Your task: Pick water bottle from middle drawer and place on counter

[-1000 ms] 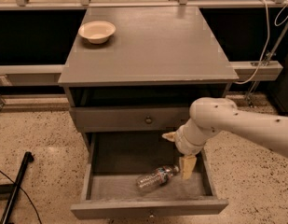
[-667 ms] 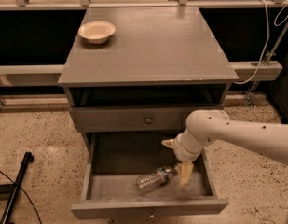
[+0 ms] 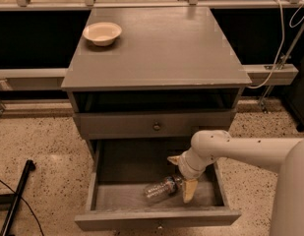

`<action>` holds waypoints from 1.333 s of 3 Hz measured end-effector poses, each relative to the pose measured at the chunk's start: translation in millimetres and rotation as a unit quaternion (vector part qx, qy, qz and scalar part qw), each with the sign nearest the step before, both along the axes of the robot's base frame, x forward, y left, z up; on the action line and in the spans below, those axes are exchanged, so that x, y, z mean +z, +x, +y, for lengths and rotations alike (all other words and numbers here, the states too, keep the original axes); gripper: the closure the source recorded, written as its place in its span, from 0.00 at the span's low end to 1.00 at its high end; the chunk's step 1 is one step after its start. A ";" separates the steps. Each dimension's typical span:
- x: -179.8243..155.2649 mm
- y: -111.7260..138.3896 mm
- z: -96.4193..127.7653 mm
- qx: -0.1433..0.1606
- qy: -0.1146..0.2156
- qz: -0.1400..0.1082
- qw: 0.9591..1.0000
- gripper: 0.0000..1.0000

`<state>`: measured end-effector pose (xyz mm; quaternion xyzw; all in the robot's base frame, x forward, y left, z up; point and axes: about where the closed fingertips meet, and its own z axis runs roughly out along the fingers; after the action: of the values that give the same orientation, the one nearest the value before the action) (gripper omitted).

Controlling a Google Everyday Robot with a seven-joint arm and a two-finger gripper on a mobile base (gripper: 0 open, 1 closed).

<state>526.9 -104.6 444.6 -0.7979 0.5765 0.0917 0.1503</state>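
Terrazzo floor [image 3: 43, 146], counter [image 3: 161, 48] bearing bowl [image 3: 102, 33]; gripper [image 3: 182, 176] spread open, empty, at water bottle [image 3: 159, 188] in middle drawer [image 3: 119, 196].

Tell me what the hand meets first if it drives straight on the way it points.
Probably the water bottle, lying just ahead of the open hand inside the middle drawer. Depth is unclear; otherwise, that drawer's floor.

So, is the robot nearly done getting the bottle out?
Not yet. The middle drawer is pulled open. The pincer is down inside, open, by the cap end of the water bottle, which lies on the drawer floor. Left: grab it, lift it, and set it on the counter.
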 end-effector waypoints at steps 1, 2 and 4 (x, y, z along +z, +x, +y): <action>-30.5 8.1 12.5 0.008 0.014 0.004 1.000 0.18; -54.8 9.1 19.0 0.012 0.021 0.018 1.000 0.21; -92.4 2.4 28.3 0.008 0.052 0.049 0.997 0.49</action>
<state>529.3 -76.3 352.2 -0.7884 0.5709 0.1616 0.1621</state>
